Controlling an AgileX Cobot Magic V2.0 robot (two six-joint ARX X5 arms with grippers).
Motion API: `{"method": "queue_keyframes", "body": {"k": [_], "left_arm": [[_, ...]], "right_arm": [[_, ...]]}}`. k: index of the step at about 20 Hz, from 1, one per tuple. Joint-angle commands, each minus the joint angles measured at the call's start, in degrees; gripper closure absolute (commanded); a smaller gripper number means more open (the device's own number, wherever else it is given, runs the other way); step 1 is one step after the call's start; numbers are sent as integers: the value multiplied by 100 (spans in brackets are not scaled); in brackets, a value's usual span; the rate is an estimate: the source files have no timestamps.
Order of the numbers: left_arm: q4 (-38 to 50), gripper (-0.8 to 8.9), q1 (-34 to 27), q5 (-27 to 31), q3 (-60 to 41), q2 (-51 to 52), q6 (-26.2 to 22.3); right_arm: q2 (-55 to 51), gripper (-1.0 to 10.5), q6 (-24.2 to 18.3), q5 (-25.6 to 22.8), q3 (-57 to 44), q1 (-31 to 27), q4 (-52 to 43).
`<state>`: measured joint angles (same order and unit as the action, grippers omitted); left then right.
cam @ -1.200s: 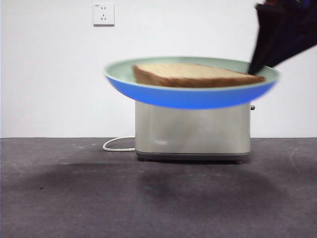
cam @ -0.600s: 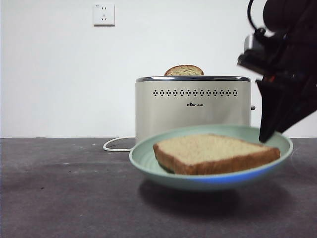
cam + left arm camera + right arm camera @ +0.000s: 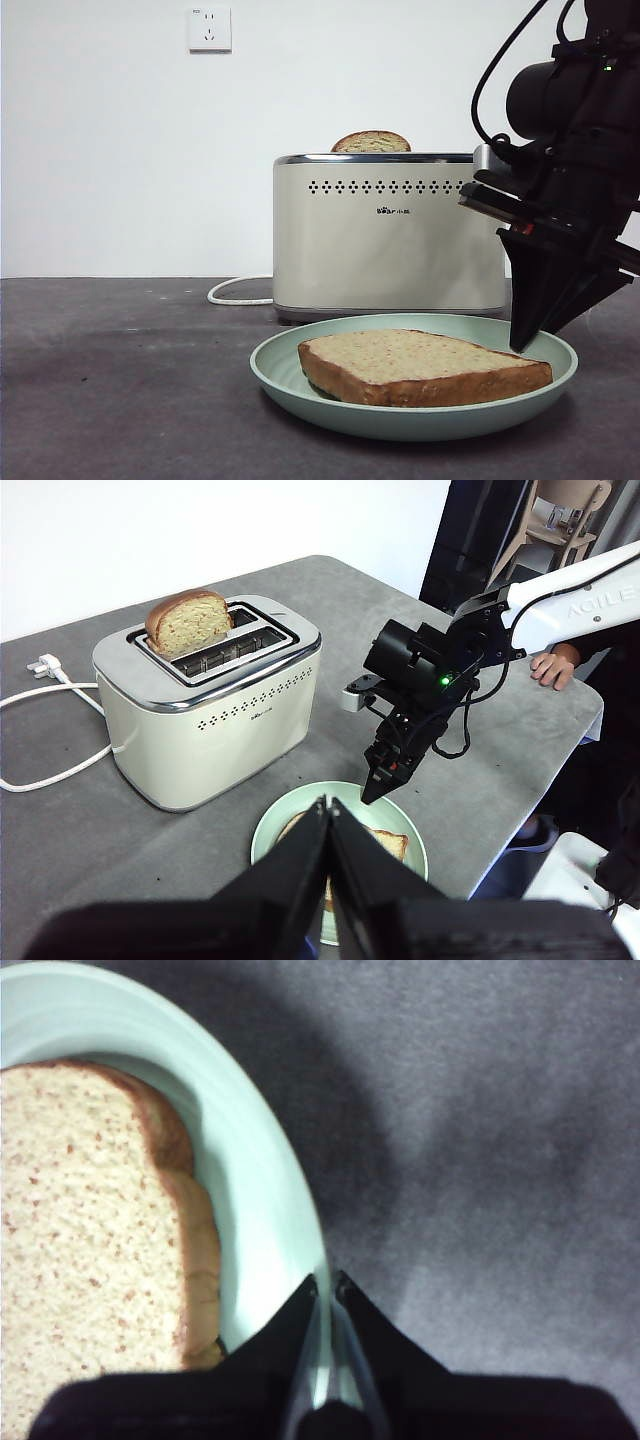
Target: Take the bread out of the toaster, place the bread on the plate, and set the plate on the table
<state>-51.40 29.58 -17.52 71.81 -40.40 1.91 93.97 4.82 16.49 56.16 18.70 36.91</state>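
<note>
The mint-green plate [image 3: 285,384] sits low on the dark table [image 3: 120,380], in front of the cream toaster [image 3: 390,240]. The bread [image 3: 420,365] lies flat on it. My right gripper [image 3: 522,345] is shut on the plate's right rim; its wrist view shows the jaws pinching the rim [image 3: 250,1190] beside the bread [image 3: 80,1230]. My left gripper [image 3: 328,805] hovers well above the plate [image 3: 412,832], shut with nothing in it. A second slice [image 3: 371,142] stands in the toaster's slot.
A white cord [image 3: 235,293] runs from the toaster's left side. The table's edge [image 3: 520,810] lies just beyond the right arm. A person's hand [image 3: 553,666] rests at that edge. A wall socket [image 3: 209,28] is high behind.
The right gripper has carried the plate with the bread down from toaster-top height onto the table in front of the toaster. The toaster's top and second slice have come into view.
</note>
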Motion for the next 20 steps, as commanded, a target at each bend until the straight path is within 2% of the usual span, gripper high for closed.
{"method": "queue_keyframes", "body": {"k": [1,8,10,13,14,17,20], "left_arm": [[28,822,0,-13,-7,13,-68],[-22,822,0,-59,-7,11,-66],[-63,822,0,-61,-7,11,-66],[-85,822,0,-59,-7,11,-66],[-92,822,0,-59,-7,11,-66],[-107,822,0,-61,-7,11,-63],[-133,822,0,-59,-7,11,-66]], "right_arm": [[160,959,-28,-61,-57,2,-46],[313,958,-33,-205,-63,2,-44],[315,894,-22,-205,-63,4,-44],[315,613,-15,-205,-63,2,-42],[313,565,-15,-205,-63,2,-42],[205,559,-20,-201,-63,4,-37],[-422,560,-28,-201,-63,4,140]]}}
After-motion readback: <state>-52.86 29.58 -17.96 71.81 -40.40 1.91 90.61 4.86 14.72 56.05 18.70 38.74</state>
